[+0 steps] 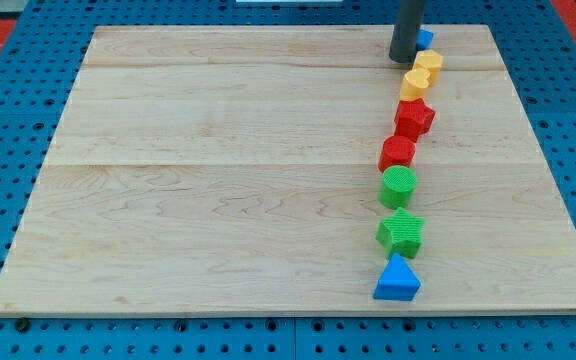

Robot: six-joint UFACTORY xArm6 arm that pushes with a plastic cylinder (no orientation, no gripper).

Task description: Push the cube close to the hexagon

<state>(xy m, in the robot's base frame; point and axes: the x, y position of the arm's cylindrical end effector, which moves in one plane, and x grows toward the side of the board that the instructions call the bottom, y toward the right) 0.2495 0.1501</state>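
A small blue cube [425, 39] sits at the view's top right of the wooden board [218, 180], partly hidden behind my rod. My tip [404, 60] rests just to the left of the cube, touching or nearly touching it. A yellow hexagon [415, 85] lies a little below, with a yellow heart [429, 64] below it. The hexagon sits just right of my tip.
Below the hexagon a column of blocks runs down the board's right side: a red star [414, 117], a red cylinder [398, 152], a green cylinder [399, 186], a green star [400, 232] and a blue triangle [396, 279].
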